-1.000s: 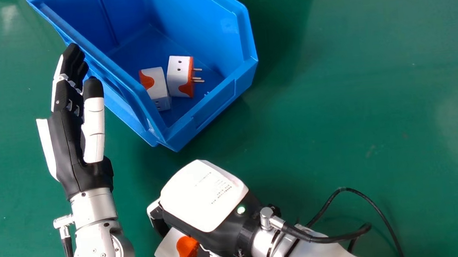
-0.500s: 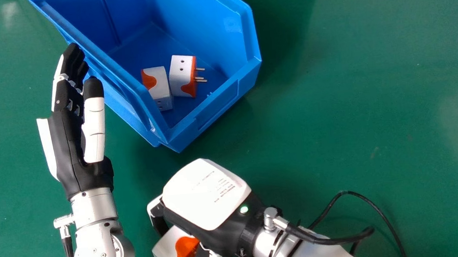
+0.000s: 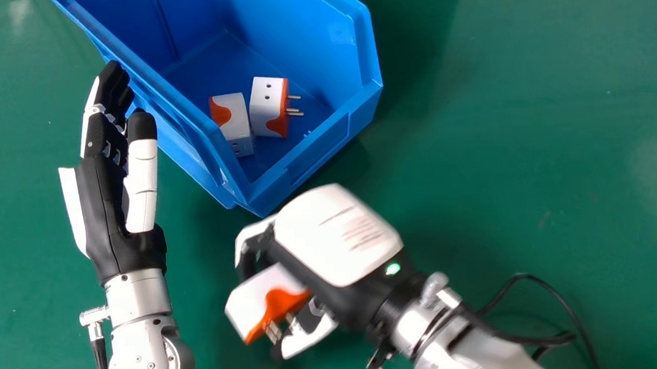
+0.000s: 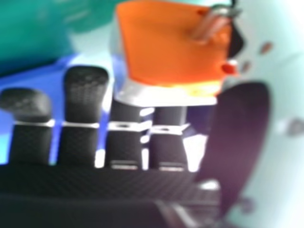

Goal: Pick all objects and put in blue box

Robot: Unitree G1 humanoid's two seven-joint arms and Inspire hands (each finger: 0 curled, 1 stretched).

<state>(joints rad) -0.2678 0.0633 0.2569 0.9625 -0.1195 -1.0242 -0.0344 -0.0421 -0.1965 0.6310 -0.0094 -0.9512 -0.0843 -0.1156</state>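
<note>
A boxy, metal-pronged adapter (image 3: 258, 298) is gripped by the curled right hand (image 3: 338, 236) near the smooth blue box's (image 3: 326, 149) near corner; two more adapters (image 3: 236, 124) are contained inside. The left hand (image 3: 99, 214) is held straight-fingered. The box's far end is cut off.

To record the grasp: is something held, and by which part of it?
The right hand holds a plug adapter by its body, between fingers and thumb; exact contacts are hidden.

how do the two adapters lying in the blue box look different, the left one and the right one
The right adapter shows its metal prongs, pointing to the view's right; the left adapter shows none. The left adapter's orange part faces the view's left, the right adapter's faces right. Both are white and orange, with socket holes showing.
</note>
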